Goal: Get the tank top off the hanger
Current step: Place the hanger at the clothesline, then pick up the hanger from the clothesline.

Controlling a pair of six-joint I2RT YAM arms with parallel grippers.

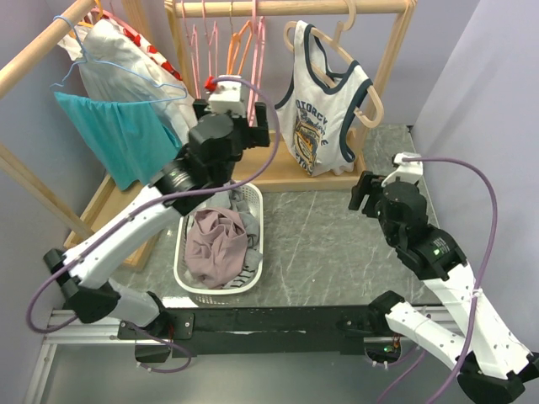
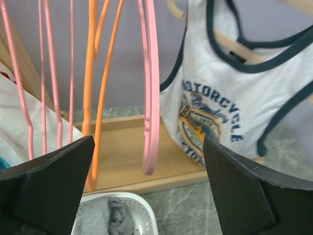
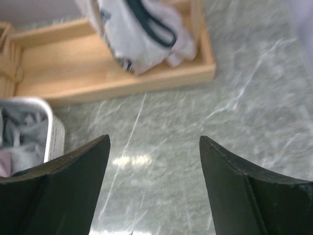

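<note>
I see the white, navy-trimmed tank top (image 1: pixel 324 118) draped on its wooden hanger (image 1: pixel 376 108) at the rack's (image 1: pixel 286 7) right end.

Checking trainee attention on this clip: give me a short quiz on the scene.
1. True or false: the tank top hangs on a wooden hanger.
2. The left fingers and right fingers are: A) both open B) both shut C) one open, one shut.
3. What does the white basket hold?
Key: 1 true; 2 A; 3 crumpled clothes.
</note>
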